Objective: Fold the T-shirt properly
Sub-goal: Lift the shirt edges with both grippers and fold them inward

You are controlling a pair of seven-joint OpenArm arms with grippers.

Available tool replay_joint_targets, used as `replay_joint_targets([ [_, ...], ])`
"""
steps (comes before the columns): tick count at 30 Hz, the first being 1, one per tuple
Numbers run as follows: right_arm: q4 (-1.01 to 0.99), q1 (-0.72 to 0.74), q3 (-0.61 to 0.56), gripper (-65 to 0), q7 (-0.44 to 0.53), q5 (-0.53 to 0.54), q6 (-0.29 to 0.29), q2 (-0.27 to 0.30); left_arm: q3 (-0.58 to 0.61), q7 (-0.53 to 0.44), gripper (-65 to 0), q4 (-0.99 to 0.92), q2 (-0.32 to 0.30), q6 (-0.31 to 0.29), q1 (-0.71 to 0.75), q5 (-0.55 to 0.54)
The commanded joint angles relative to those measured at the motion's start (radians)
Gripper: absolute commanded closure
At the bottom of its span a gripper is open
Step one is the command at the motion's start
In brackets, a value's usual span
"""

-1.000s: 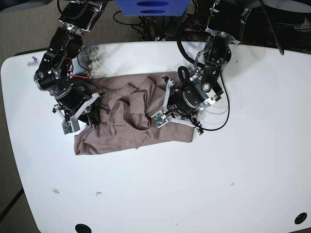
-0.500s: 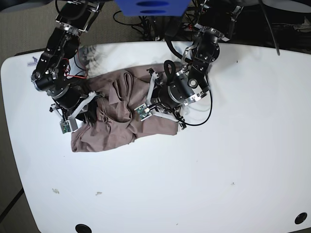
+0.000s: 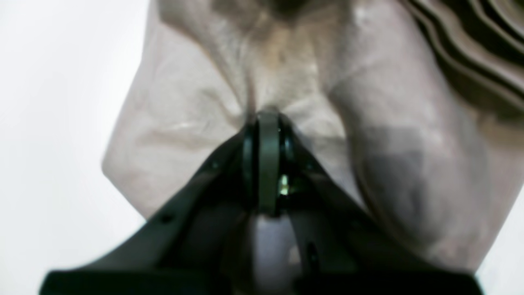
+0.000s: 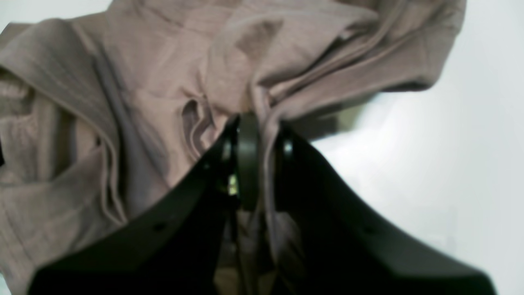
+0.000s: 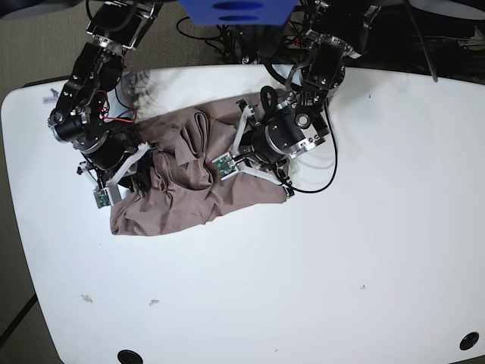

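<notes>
Your left gripper point(image 3: 268, 123) has its fingers point(image 3: 268, 164) pressed together on a pinch of the T-shirt point(image 5: 189, 189), with pale fabric puckering outward from the tips into radiating creases. In the left wrist view the cloth spreads up and to both sides of the pinch, and a thick rolled fold runs down the right side of it. Your right gripper point(image 4: 249, 123) is likewise clamped on the T-shirt, its fingers point(image 4: 245, 164) closed over a bunched seam, with 1 strand of fabric trailing down between the dark jaw housings. Around that pinch the right wrist view shows several stacked folds and hems, blurred at close range, and bare white surface to the right of the cloth. From the base view, the 2 arms stand close together over the garment: the left arm point(image 5: 292, 129) at the shirt's right edge, the right arm point(image 5: 95, 129) at its left edge. The T-shirt lies crumpled in a heap on the white table point(image 5: 341, 250), gathered in the far-left part of it, near the far edge, with its lower left corner spread flat toward you. 2 small specks point(image 5: 87, 298) sit near the table's near-left corner, well apart from the shirt.
</notes>
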Motion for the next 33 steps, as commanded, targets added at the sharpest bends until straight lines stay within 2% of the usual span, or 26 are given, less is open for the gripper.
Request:
replay_joint_targets([
  [1,0.036,0.011,0.001,0.0,0.018,0.022,0.001,0.008,0.000,0.018,0.0,0.036,0.002,-0.004,-0.009,0.027],
  [6,0.093,0.011,0.001,0.0,0.009,0.022,0.001,0.007,0.000,0.018,0.0,0.043,0.002,-0.004,-0.011,0.041],
  [33,0.383,0.011,-0.007,0.0,-0.207,0.023,0.001,0.005,-0.002,0.018,0.0,0.083,0.008,-0.004,-0.015,0.041],
])
